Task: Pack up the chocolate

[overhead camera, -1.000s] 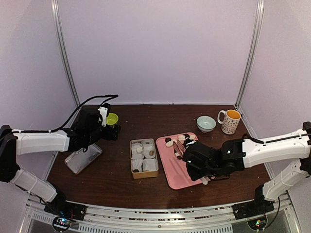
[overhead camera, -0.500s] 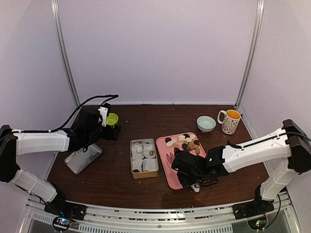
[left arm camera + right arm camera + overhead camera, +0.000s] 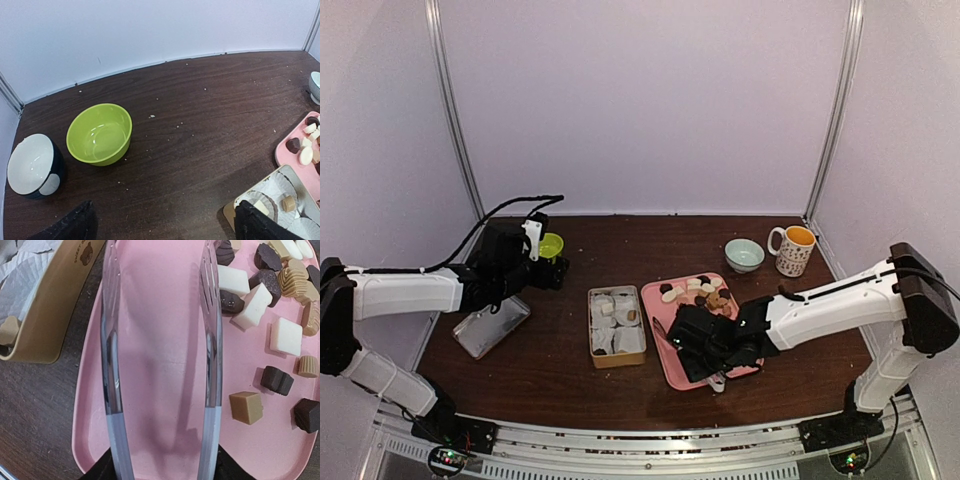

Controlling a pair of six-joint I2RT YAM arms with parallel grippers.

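Note:
The chocolate (image 3: pixel 698 291) lies as several dark, caramel and cream pieces at the far end of the pink tray (image 3: pixel 665 365); in the right wrist view the pieces (image 3: pixel 260 310) sit at the upper right. My right gripper (image 3: pixel 705 350) is opening around clear tongs (image 3: pixel 212 340), whose two arms stand apart over the bare tray (image 3: pixel 160 315) with nothing between them. The tan bear box (image 3: pixel 617 360) with white paper cups stands left of the tray; a caramel piece (image 3: pixel 287 203) sits in one cup. My left gripper (image 3: pixel 555 272) is open and empty near a green bowl (image 3: pixel 99 134).
A mug (image 3: pixel 794 250) and a pale bowl (image 3: pixel 744 254) stand at the back right. A black-and-white bowl (image 3: pixel 32 165) sits left of the green bowl. A clear flat container (image 3: pixel 492 325) lies under the left arm. The box's wall (image 3: pixel 50 315) is just left of the tongs.
My right gripper with the tongs has moved left and nearer along the tray, uncovering the chocolate pieces at its far end. The left arm has not moved.

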